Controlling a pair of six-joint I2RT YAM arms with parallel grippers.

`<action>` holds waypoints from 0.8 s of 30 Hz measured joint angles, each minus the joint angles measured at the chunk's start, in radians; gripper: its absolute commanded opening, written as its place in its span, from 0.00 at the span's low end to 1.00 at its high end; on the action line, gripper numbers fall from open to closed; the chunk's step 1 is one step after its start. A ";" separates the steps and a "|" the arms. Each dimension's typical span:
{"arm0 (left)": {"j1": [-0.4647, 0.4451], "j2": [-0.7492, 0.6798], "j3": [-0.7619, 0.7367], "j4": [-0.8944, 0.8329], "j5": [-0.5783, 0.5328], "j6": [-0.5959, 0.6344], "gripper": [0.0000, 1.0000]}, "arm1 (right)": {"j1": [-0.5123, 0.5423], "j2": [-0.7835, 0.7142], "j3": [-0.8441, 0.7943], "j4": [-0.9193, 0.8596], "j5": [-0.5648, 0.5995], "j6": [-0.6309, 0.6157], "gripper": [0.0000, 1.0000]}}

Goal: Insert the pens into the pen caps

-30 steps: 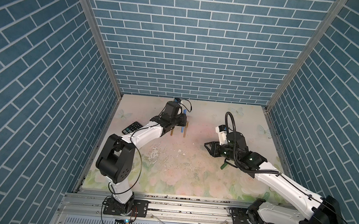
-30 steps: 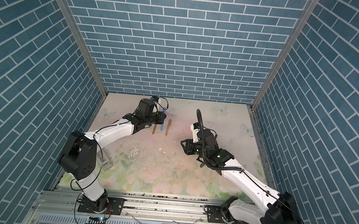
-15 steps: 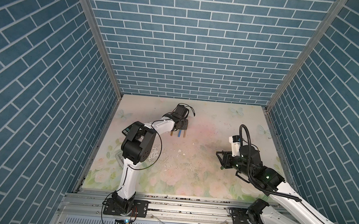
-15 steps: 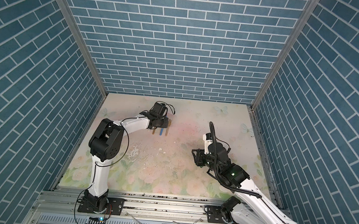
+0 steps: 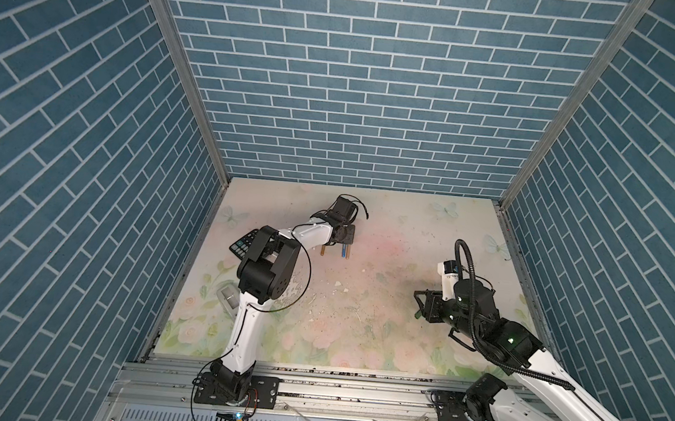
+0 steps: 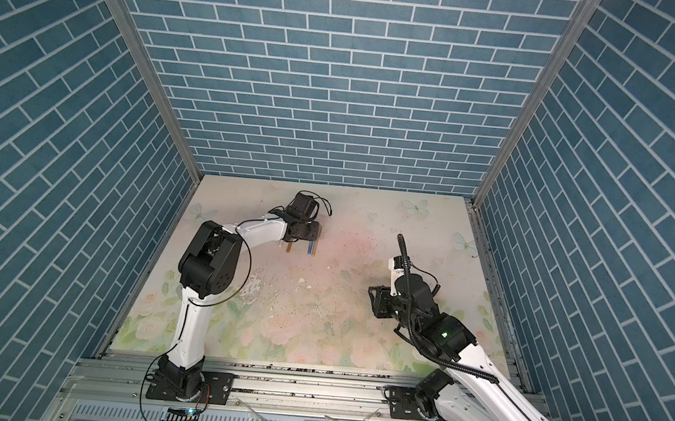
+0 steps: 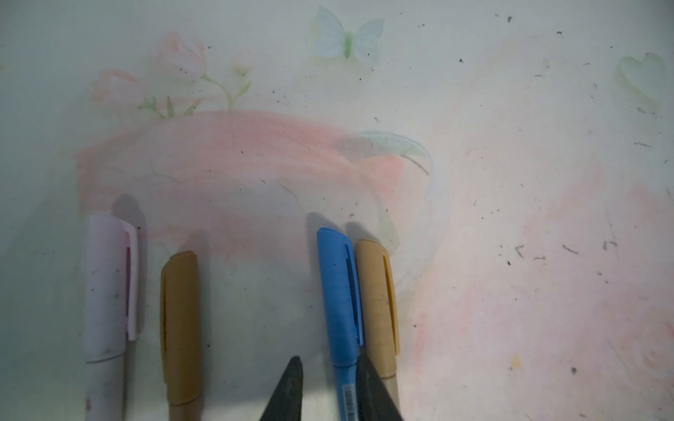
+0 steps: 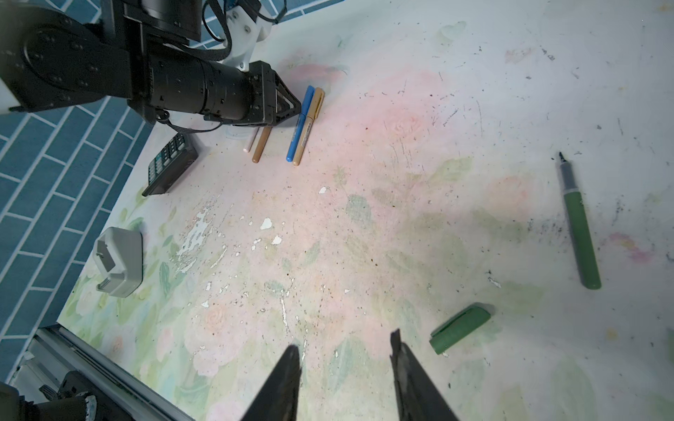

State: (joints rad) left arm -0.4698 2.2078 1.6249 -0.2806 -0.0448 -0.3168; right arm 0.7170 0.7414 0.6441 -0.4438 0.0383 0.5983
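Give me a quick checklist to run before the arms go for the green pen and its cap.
1. Blue pen capped: ok.
2. Left tool clear of the blue pen: cannot tell; there is a gap on one side, and contact on the other side is unclear.
3. Right tool open and empty: ok.
4. Green pen capped: not ok; its tip is bare and it lies flat.
5. Green cap reachable: ok; it lies alone near the right tool, apart from the green pen.
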 measured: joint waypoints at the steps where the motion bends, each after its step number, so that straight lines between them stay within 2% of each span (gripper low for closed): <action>1: 0.000 0.000 0.002 0.001 0.001 0.000 0.30 | 0.000 0.000 0.000 -0.002 0.002 0.000 0.43; 6: 0.000 -0.004 0.002 0.000 0.021 0.017 0.33 | 0.000 0.001 0.014 -0.029 0.026 0.000 0.44; 10: 0.000 -0.068 0.001 -0.021 0.044 0.037 0.38 | -0.005 0.035 0.055 -0.069 0.099 0.001 0.43; 14: -0.001 -0.261 -0.039 -0.009 0.076 0.035 0.43 | -0.042 0.135 0.109 -0.119 0.174 0.018 0.40; 18: -0.011 -0.499 -0.129 0.050 0.116 0.005 0.49 | -0.127 0.235 0.115 -0.141 0.192 0.015 0.39; 24: -0.032 -0.751 -0.395 0.184 0.207 -0.079 0.58 | -0.329 0.465 0.216 -0.167 0.147 -0.059 0.42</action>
State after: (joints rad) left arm -0.5018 1.4567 1.2301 -0.0963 0.1623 -0.3962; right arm 0.3882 1.2060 0.8600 -0.6106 0.1852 0.5392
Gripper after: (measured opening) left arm 0.563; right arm 0.410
